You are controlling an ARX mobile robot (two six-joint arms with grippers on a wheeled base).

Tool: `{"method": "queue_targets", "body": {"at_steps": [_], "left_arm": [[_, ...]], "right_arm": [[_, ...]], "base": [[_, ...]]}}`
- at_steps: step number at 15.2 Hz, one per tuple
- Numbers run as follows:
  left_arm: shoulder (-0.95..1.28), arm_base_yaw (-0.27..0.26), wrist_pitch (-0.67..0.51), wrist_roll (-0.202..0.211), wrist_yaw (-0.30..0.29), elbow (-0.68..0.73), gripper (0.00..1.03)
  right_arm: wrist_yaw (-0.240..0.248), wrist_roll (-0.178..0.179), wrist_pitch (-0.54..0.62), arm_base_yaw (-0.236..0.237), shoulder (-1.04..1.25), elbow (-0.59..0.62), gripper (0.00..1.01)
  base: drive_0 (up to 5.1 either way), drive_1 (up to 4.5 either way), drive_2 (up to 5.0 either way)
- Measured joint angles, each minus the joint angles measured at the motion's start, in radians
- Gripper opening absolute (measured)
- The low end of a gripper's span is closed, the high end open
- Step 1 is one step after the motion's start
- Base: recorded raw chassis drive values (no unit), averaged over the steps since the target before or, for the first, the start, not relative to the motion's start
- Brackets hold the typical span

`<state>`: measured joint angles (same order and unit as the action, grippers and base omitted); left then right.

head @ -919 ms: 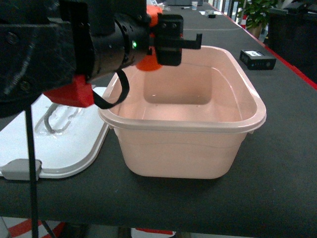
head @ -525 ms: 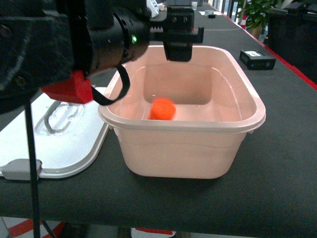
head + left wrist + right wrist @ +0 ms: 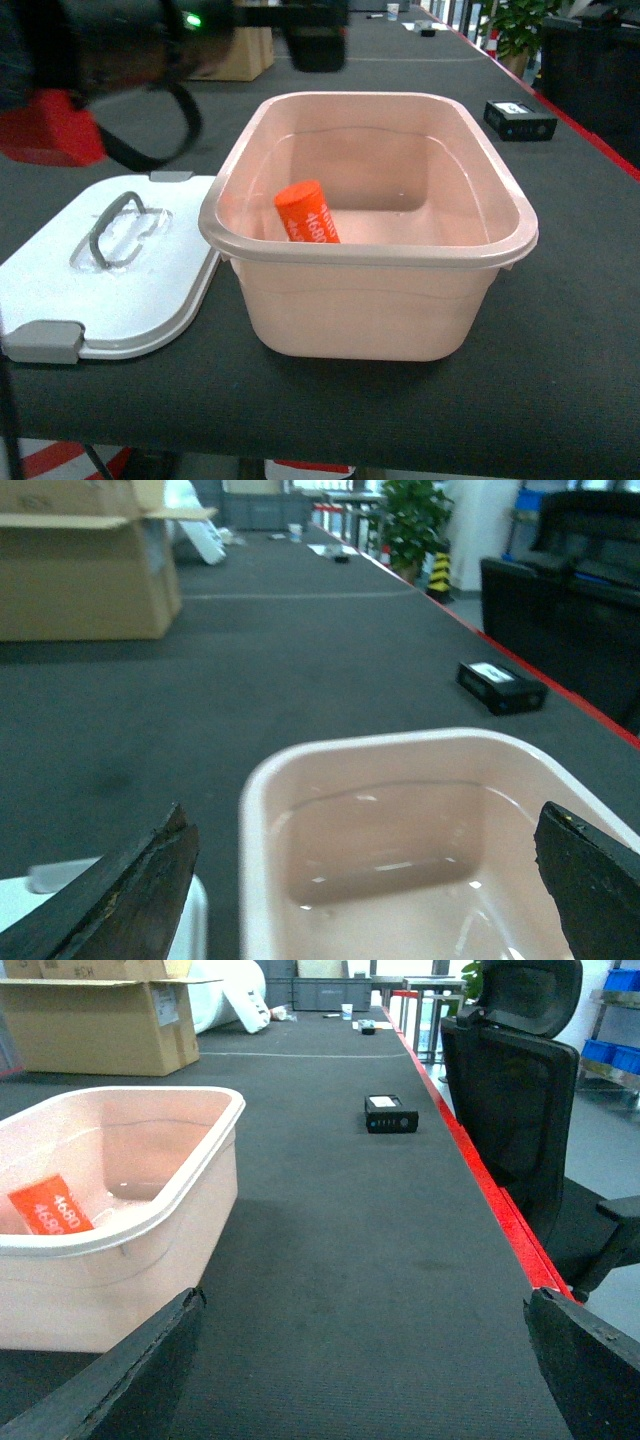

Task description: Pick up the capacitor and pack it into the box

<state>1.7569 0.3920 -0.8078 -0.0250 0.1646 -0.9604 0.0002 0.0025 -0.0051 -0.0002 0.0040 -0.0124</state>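
Nearest, at 8 o'clock of head view: white lid (image 3: 110,270) flat on dark tabletop (image 3: 560,330), touching box's left side. Centre: pink box (image 3: 370,300), uncovered, orange capacitor (image 3: 308,212) inside, leaning at left wall. Farther, 11 o'clock: left hand (image 3: 370,880) above far rim, fingers spread, released. Right hand (image 3: 360,1360) also spread, empty. Far, 2 o'clock: small black device (image 3: 519,119).
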Motion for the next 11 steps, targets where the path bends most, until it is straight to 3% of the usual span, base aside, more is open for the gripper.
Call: {"method": "queue_targets", "body": {"at_steps": [2, 7, 9, 11], "left_arm": [[-0.031, -0.048, -0.011, 0.000, -0.014, 0.032, 0.97], [-0.018, -0.317, -0.104, 0.010, -0.061, 0.170, 0.98], [0.075, -0.372, -0.161, 0.018, -0.073, 0.174, 0.98], [0.175, -0.388, -0.180, 0.032, -0.096, 0.158, 0.98]], "right_arm": [[0.000, 0.000, 0.000, 0.000, 0.000, 0.000, 0.98], [0.000, 0.000, 0.000, 0.000, 0.000, 0.000, 0.98], [0.000, 0.000, 0.000, 0.000, 0.000, 0.000, 0.98], [0.000, 0.000, 0.000, 0.000, 0.000, 0.000, 0.98]], "base": [[0.0, 0.00, 0.0], [0.0, 0.00, 0.0], [0.0, 0.00, 0.0], [0.0, 0.00, 0.0]]}}
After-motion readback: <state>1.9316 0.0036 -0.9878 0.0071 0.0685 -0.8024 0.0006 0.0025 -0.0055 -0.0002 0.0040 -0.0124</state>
